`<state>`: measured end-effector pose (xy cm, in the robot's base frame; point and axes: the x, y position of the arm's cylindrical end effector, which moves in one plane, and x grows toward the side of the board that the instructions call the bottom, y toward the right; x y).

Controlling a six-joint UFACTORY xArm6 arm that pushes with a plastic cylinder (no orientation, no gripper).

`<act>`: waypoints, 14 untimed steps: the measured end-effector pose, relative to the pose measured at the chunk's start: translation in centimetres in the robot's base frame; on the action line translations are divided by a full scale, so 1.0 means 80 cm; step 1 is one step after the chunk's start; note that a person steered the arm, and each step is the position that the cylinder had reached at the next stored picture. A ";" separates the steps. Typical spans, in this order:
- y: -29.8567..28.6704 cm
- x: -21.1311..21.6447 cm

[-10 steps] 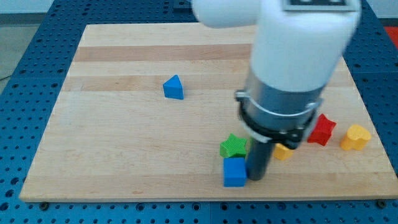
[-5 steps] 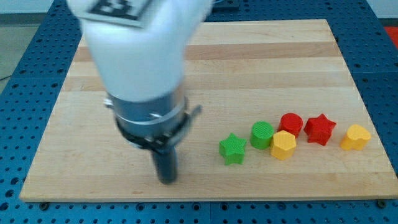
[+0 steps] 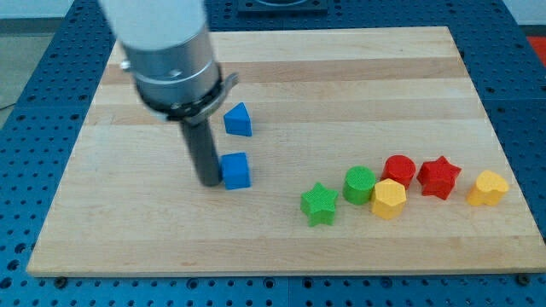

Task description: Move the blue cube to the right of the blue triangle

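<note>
Wooden surface (image 3: 281, 247), pale planks, resting on a blue perforated base (image 3: 34, 102). Nearest the view's bottom: green star (image 3: 319, 204), then yellow hexagonal block (image 3: 389, 198) touching a green cylinder (image 3: 360, 184) on its left. Just behind those, a red cylinder (image 3: 399, 170) and a red star (image 3: 440, 177); a yellow heart-shaped block (image 3: 488, 188) sits apart toward the view's right edge.

Blue cube (image 3: 235, 170) lies left of that cluster, well apart from it. My tip (image 3: 208, 182) stands against the cube's left face, touching or very nearly so. My end effector is a plain dark rod: it has nothing that opens or closes and holds nothing, only side contact.

Blue triangle (image 3: 239, 119) sits farther up the surface, directly above the cube in the view, with a clear gap between them. The cube is thus below the triangle, not at its right.

Grey collar and white arm housing (image 3: 166, 43) rise toward the view's top left.
</note>
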<state>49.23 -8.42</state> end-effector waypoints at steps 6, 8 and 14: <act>0.077 -0.015; 0.108 -0.014; 0.111 -0.050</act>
<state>45.23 0.48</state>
